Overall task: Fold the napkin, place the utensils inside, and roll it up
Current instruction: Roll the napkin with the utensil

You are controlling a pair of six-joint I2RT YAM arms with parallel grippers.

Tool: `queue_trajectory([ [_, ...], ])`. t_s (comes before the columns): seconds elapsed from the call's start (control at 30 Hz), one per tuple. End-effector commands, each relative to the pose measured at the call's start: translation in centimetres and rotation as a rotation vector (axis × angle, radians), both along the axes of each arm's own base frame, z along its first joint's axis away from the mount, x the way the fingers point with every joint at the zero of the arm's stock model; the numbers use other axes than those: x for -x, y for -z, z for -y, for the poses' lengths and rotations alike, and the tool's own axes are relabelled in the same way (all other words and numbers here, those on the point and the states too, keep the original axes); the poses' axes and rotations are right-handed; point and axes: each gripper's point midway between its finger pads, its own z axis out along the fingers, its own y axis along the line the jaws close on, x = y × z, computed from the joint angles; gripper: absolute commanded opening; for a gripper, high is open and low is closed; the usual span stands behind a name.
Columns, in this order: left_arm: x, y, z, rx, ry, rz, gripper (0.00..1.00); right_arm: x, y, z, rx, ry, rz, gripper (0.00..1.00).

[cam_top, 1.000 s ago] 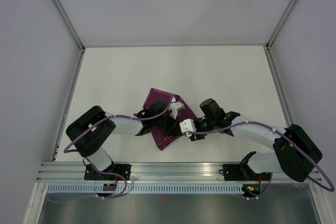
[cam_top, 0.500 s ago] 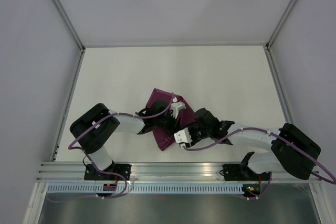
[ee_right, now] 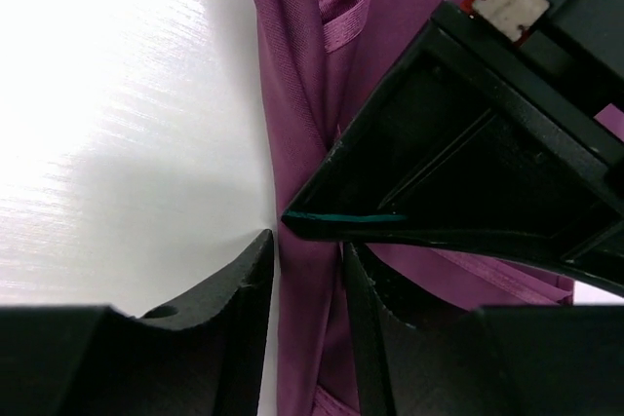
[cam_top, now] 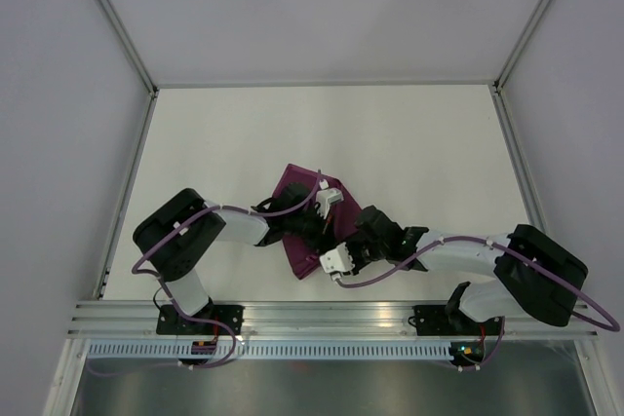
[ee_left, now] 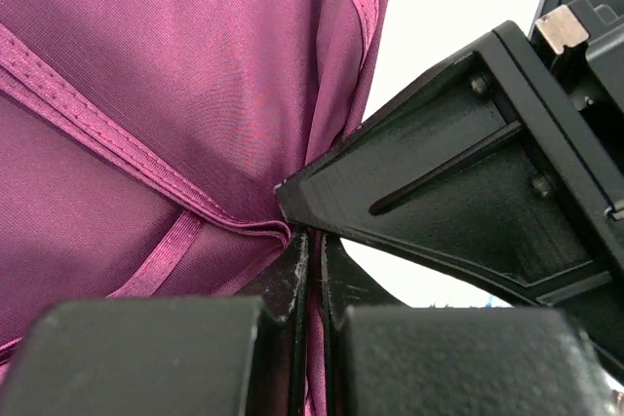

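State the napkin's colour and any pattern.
The napkin is plain magenta-purple with a slight sheen and no pattern. The left wrist view shows it best.

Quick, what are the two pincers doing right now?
Left pincer: closed, pinching the napkin.
Right pincer: partly open around the napkin's edge.

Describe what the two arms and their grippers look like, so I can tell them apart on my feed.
They look alike: the left arm and right arm have white links between bulky black joint housings, each trailed by a purple cable. The left gripper and right gripper have black wedge-shaped fingers; one tip carries a teal strip.
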Motion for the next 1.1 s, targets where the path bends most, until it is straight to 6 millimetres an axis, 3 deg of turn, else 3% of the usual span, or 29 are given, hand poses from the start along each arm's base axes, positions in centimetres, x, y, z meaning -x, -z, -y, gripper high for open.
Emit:
queue_trajectory([
  [0.0,1.6,3.0,-1.9,-0.113,-0.012,-0.111,0.02,0.0,0.8,0.0,0.052,-0.020,0.033,0.40],
  [0.3,1.0,2.4,-2.0,-0.086,-0.017,-0.107,0.06,0.4,2.1,0.8,0.155,-0.033,-0.007,0.17],
  [0.47,0.7,1.7,-2.0,-0.070,-0.014,-0.096,0.15,1.3,2.6,1.2,0.234,-0.059,-0.096,0.13],
  [0.57,0.3,1.3,-2.2,-0.066,-0.027,-0.069,0.23,2.3,2.8,1.2,0.290,-0.084,-0.182,0.10],
  [0.6,0.0,1.2,-2.2,-0.063,-0.035,-0.057,0.30,2.6,3.2,1.4,0.312,-0.087,-0.212,0.09],
  [0.8,-1.4,-0.3,-2.6,-0.047,-0.106,0.018,0.45,3.4,3.2,1.0,0.369,-0.100,-0.318,0.06],
  [1.0,-4.0,-1.0,-4.5,-0.141,-0.264,0.111,0.49,3.8,3.7,0.8,0.436,-0.093,-0.414,0.06],
  [1.07,-5.3,-0.9,-6.0,-0.193,-0.377,0.147,0.50,3.8,3.5,0.5,0.448,-0.095,-0.441,0.06],
])
